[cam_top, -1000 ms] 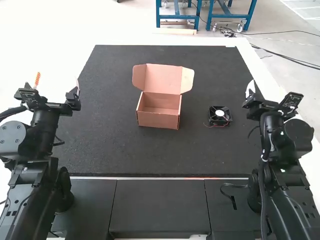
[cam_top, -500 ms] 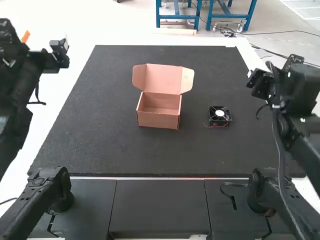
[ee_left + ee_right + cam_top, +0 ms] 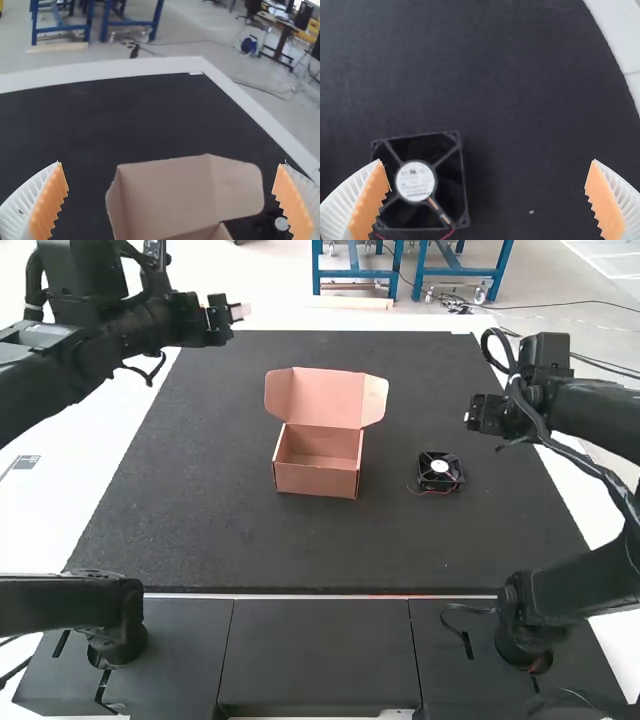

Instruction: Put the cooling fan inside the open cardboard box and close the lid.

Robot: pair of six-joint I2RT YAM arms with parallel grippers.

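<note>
A brown cardboard box (image 3: 318,452) stands open in the middle of the black mat, its lid (image 3: 325,398) upright at the back. The lid (image 3: 186,194) also shows in the left wrist view. A black square cooling fan (image 3: 440,471) lies flat to the right of the box, with thin wires trailing from it. My left gripper (image 3: 228,316) hangs open in the air over the mat's back left edge, pointing toward the box (image 3: 169,170). My right gripper (image 3: 476,416) is open above and just right of the fan (image 3: 422,180), with one orange pad (image 3: 369,204) near the fan's side.
The black mat (image 3: 200,500) covers the table, with a white border (image 3: 560,480) along its right side and bare mat all around the box. Blue metal frames (image 3: 400,265) stand on the floor beyond the far edge.
Both arms have moved from beside the table and swung inward: the left to the back left of the mat, the right to above the fan. Box and fan have not moved.
</note>
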